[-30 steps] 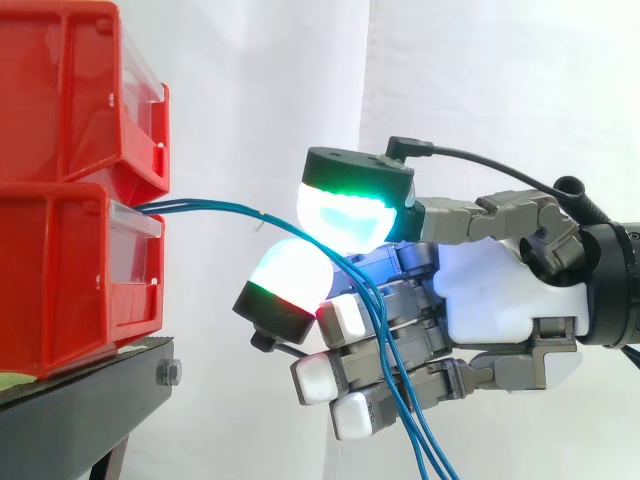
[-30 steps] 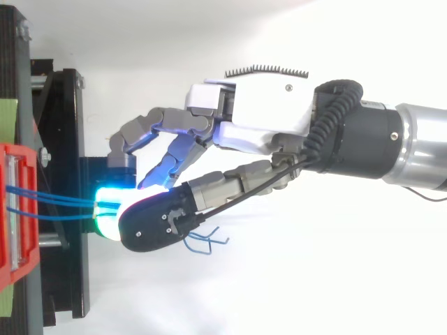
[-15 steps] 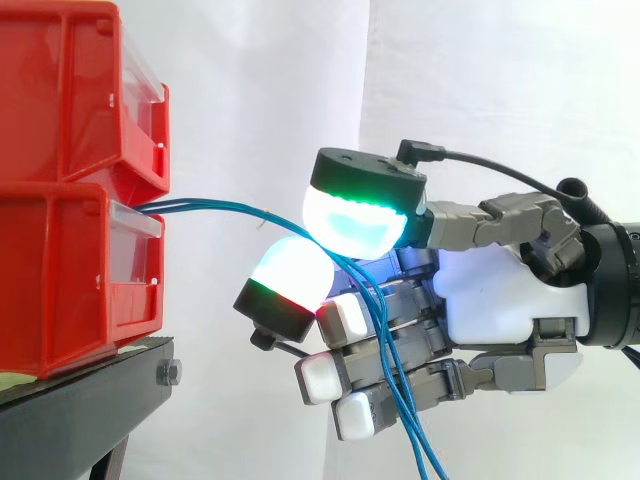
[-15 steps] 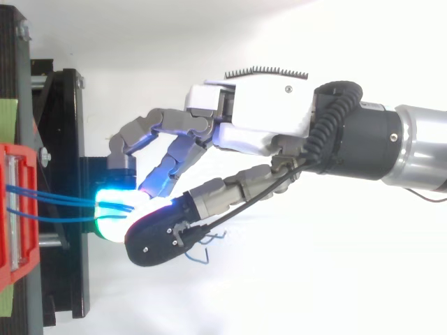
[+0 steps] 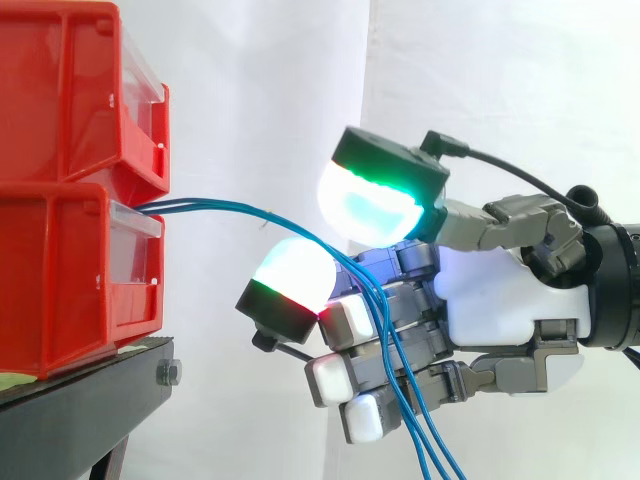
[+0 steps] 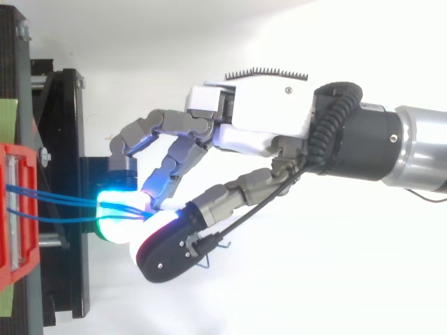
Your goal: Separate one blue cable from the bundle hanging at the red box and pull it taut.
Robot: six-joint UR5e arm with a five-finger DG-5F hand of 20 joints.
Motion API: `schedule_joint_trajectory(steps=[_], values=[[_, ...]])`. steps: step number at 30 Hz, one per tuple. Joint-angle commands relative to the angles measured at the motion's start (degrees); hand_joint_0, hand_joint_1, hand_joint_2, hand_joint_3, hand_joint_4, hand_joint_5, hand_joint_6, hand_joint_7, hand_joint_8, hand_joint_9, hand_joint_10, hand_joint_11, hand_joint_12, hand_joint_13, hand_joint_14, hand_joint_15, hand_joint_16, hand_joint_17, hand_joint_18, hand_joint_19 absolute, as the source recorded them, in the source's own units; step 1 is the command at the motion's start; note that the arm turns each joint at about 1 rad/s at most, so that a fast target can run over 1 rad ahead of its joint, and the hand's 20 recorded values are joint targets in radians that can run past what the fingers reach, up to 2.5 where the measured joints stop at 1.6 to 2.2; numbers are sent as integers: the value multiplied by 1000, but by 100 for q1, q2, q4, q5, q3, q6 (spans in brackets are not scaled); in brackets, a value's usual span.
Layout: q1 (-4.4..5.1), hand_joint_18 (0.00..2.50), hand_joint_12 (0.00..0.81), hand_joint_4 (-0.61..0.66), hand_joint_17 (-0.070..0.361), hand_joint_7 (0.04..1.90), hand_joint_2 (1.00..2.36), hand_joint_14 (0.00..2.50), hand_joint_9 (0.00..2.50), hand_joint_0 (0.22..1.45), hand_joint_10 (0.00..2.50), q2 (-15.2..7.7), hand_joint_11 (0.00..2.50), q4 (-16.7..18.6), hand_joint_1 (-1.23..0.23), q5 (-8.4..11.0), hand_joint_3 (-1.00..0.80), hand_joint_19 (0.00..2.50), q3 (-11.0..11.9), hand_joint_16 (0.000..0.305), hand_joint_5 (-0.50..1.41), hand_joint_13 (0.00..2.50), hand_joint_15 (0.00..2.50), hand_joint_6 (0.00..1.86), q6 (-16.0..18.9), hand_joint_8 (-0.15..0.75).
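A bundle of thin blue cables point(image 5: 230, 212) comes out of the lower red bin point(image 5: 60, 280), runs right, then drops in front of the hand's curled fingers. In the top view the blue cables point(image 6: 63, 202) reach from the bin to the glowing pads. The hand point(image 5: 500, 300) comes in from the right, its fingers pointing at the bins. Its thumb pad point(image 5: 365, 205), glowing green and cyan, is raised above the cables. A white-glowing fingertip point(image 5: 295, 275) sits just under them. A gap shows between the two pads, and the cables pass through it loosely, pinched by nothing.
A second red bin point(image 5: 70, 90) is stacked on the lower one. Both stand on a black stand point(image 5: 90, 400) at the left, before a white curtain. In the top view the stand point(image 6: 63, 139) lies left of the fingertips.
The thumb has lifted up and swung away from the white fingertip, widening the gap around the cables. The hand itself has stayed in place. The cables stay slack.
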Motion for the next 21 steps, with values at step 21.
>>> schedule_joint_trajectory(steps=[21], values=[[21, 907, 389, 51, 93, 1145, 1016, 21, 1059, 711, 23, -1, 879, -2, -847, 0, -293, 616, -9, 42, -207, 1034, 616, 918, 0, 341]])
